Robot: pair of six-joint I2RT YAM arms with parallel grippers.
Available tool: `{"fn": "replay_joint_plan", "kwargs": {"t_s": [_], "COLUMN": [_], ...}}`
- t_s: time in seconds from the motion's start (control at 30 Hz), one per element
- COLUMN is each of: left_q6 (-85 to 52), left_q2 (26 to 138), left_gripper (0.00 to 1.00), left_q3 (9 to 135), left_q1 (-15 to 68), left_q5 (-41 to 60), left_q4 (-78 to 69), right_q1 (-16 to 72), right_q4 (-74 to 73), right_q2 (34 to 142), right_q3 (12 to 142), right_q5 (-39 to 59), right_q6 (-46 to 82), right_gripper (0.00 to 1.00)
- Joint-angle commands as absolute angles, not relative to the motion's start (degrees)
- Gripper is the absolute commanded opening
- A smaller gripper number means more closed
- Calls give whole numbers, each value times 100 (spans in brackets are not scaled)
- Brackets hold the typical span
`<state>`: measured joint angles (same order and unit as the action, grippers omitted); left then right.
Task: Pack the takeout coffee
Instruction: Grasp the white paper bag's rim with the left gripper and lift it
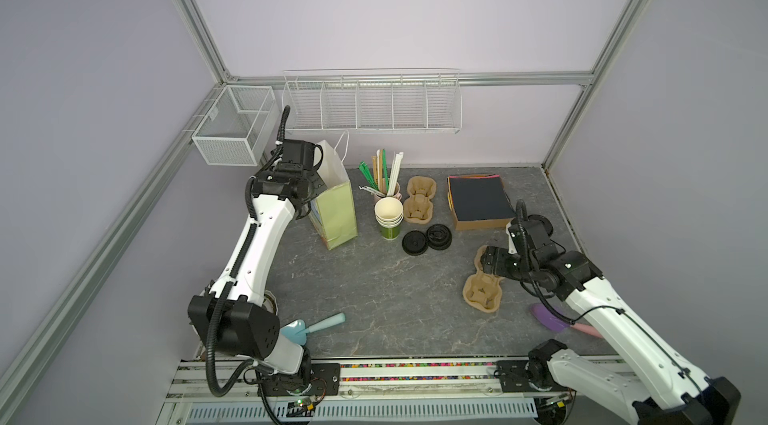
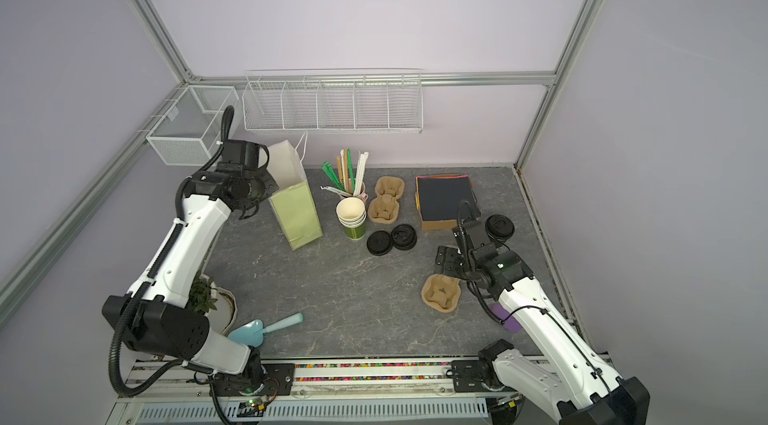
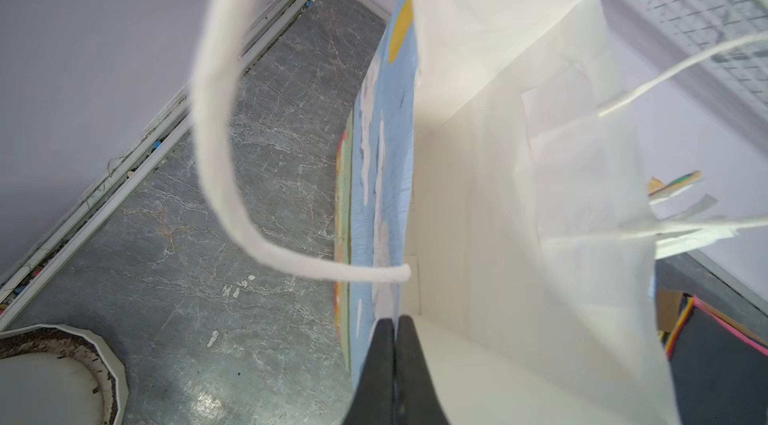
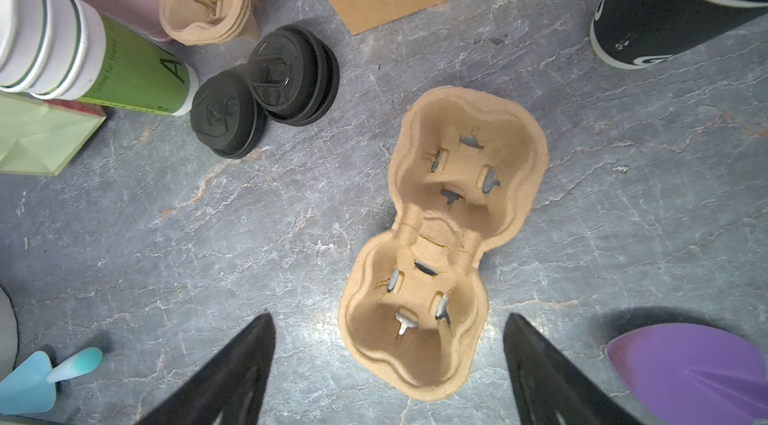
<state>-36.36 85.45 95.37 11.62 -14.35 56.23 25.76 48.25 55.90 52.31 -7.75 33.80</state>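
The takeout coffee is the black lidded cup behind my right arm. A stack of lidless green cups [image 1: 389,219] [image 4: 83,57] stands mid-table beside two loose black lids [image 1: 415,243] [image 4: 226,119]. At the back left stands a pale green paper bag [image 1: 336,211] [image 2: 297,211] [image 3: 498,194], its mouth open. My left gripper [image 3: 395,321] [image 1: 305,211] is shut on the near wall of the bag at its rim. My right gripper [image 4: 388,315] [image 1: 490,260] hangs open just above a brown pulp two-cup carrier [image 4: 449,244] [image 2: 440,296], touching nothing.
The black lidded cup [image 2: 500,228] [image 4: 673,7] stands behind my right arm. A straw holder [image 1: 386,181], a carrier stack [image 1: 420,198] and a napkin box [image 1: 478,202] line the back. A blue scoop [image 1: 311,327], a purple scoop [image 1: 548,317] and a plant pot [image 2: 212,298] lie near the front.
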Motion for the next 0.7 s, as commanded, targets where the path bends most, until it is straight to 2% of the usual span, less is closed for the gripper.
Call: {"fn": "replay_joint_plan", "kwargs": {"t_s": [0.0, 0.1, 0.4, 0.67], "left_q6": [-3485, -3366, -3077, -3432], "left_q2": [7709, 7208, 6277, 5853], "left_gripper": [0, 0, 0, 0], "left_q3": [9794, 9884, 10550, 10607], "left_q1": [1175, 1348, 2541, 2667], "left_q5": [-1393, -1348, -1285, 237], "left_q4": [5783, 5905, 6745, 7174], "right_q1": [2624, 2636, 2635, 2637], "right_q4": [4896, 4870, 5020, 5089], "right_q2": [5467, 5423, 5383, 5342], "right_q3": [5351, 5385, 5646, 5704], "right_q5": [-817, -798, -906, -1039], "right_q6": [3280, 3275, 3173, 3320], "right_gripper": [89, 88, 89, 89]}}
